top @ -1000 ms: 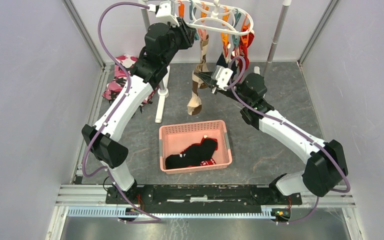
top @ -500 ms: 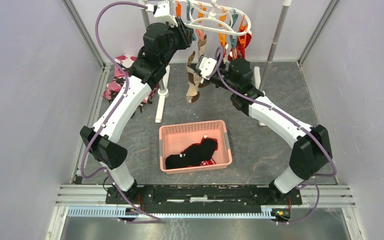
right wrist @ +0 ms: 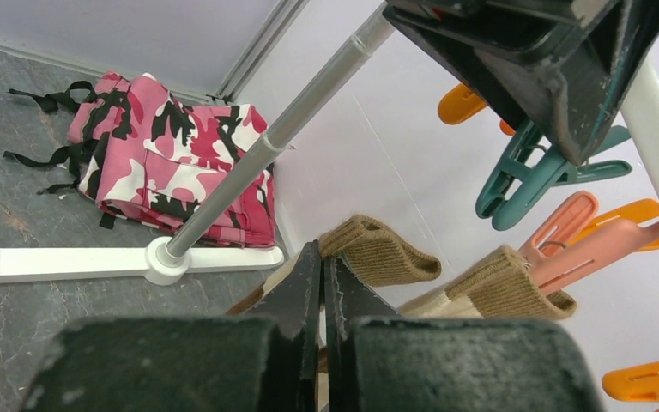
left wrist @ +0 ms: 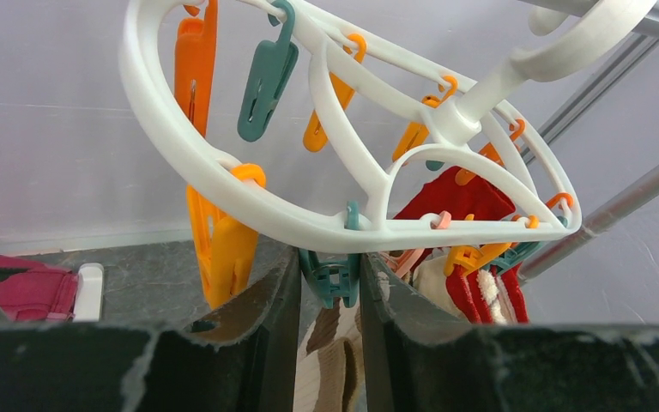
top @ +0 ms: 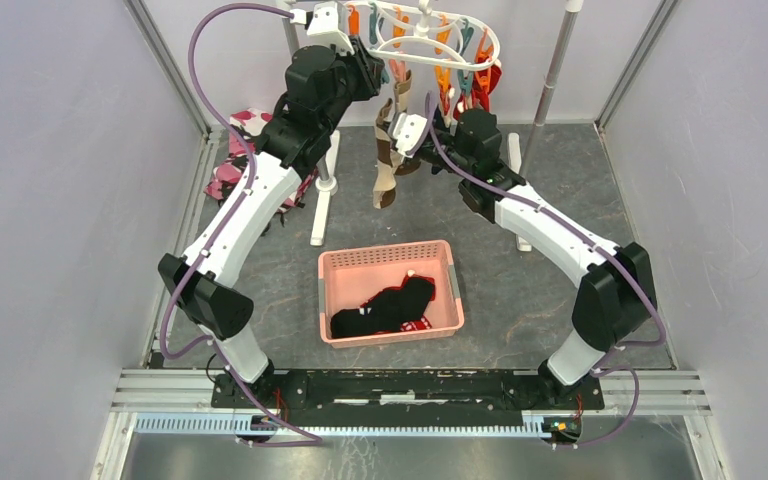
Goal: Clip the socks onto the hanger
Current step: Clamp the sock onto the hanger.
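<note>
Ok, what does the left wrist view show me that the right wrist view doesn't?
Only the left wrist: the hanger as a full oval ring, and the red socks. Only the right wrist: the pink camouflage cloth in full, the rack pole's foot, and the right claw pinching the tan sock. Both: that tan sock, orange clips, and the left claw gripping a teal clip.

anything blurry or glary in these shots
Top view: even light, no glare, sharp down to the pink basket. Left wrist view: hanger crisp, left claw at the bottom dark and soft. Right wrist view: camouflage cloth sharp, right claw a dark blur up close.
</note>
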`<state>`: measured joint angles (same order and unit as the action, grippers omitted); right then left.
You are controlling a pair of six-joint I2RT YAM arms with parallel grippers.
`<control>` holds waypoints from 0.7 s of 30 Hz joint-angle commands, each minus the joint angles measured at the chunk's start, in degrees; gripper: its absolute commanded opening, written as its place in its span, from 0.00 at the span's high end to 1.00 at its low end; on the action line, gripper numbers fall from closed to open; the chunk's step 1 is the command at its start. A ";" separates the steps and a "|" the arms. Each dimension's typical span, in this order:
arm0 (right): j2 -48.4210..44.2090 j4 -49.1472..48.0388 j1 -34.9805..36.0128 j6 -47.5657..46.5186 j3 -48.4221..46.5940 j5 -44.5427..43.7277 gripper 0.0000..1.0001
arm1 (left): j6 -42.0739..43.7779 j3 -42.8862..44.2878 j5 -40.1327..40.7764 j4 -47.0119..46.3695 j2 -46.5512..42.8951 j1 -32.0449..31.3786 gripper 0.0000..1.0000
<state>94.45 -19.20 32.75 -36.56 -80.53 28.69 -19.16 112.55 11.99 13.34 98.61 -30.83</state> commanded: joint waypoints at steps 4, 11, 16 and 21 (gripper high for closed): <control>0.78 -3.73 -1.41 1.28 -2.96 1.01 1.00 | 3.17 0.63 1.24 -1.01 -3.07 0.24 0.93; 2.10 -4.10 -1.73 1.74 -5.18 2.90 1.00 | 2.99 0.52 1.00 -1.03 -3.24 0.24 0.98; 2.62 -4.06 -1.73 0.76 -6.45 3.16 1.00 | 3.07 0.42 0.87 -1.04 -3.33 0.24 0.98; 2.85 -3.13 -1.82 -1.29 -7.07 2.38 1.00 | 2.98 0.39 0.58 -1.04 -3.25 0.23 0.98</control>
<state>96.82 -20.08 31.07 -36.25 -84.68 30.94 -19.16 112.53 11.97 13.39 98.10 -30.83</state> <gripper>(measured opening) 0.010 0.351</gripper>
